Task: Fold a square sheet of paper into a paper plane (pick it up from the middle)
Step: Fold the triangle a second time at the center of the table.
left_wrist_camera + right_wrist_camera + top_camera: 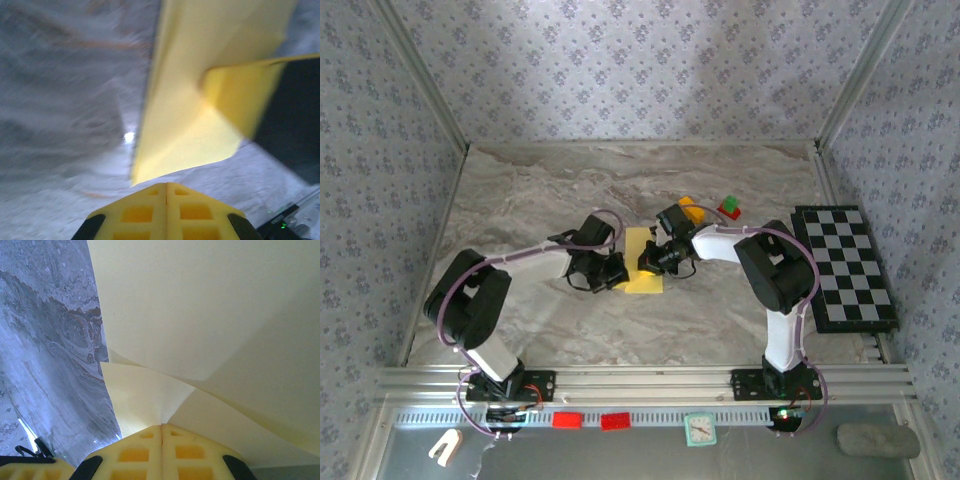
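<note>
The yellow square sheet of paper point(643, 279) lies mid-table, folded into a narrow upright strip. In the left wrist view the sheet point(185, 115) fills the space just ahead of my left gripper point(166, 184), whose jaws are shut with nothing between them; its tip stops short of the paper's near corner. From above, the left gripper point(613, 272) sits at the strip's left edge. My right gripper point(648, 262) is over the strip from the right. In the right wrist view the right gripper point(161, 426) is shut on a raised flap of the sheet point(200, 305), with folds fanning out from its tip.
A small orange-yellow block point(690, 208) and a red-and-green block point(728, 208) sit just behind the right arm. A black-and-white checkered board point(842, 265) lies at the right side. The marble tabletop point(520, 200) stretches left and back to the patterned walls.
</note>
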Available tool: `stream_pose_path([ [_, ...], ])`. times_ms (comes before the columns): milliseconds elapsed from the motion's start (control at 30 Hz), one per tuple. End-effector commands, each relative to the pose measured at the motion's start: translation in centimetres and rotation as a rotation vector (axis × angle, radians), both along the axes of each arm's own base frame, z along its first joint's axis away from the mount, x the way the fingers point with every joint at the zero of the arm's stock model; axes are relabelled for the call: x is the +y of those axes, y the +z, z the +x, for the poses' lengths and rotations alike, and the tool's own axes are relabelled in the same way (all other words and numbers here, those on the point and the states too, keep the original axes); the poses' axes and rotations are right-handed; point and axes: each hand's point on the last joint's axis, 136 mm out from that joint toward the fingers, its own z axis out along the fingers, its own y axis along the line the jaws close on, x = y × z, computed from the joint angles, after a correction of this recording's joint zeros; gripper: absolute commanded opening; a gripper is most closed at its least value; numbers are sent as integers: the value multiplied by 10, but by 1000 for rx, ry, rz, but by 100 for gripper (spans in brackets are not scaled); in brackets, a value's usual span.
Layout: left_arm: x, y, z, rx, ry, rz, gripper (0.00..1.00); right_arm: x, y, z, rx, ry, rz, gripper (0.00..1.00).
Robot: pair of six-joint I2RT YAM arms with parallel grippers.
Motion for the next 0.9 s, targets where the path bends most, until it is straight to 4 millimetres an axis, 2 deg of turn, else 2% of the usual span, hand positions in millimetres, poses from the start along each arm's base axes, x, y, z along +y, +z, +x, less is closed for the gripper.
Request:
stream_pose_path([
  [0,-12,0,14,-17,-2,-24,0,-18,-34,-9,67,-38,-124,3],
  [100,-11,-9,16,-9,5,-1,0,-16,-32,-8,62,-33,-116,2],
  [267,-1,-30,6,49,10,63,0,-10,-19,-3,41,-25,-74,2],
  [567,21,-52,-11,117,36,168,0,0,29,7,-105,21,-10,3],
  [700,27,-56,-14,125,54,192,0,-4,24,2,-148,48,-51,3],
  [867,30,-58,-14,129,67,201,0,3,17,-9,-147,94,-53,3],
])
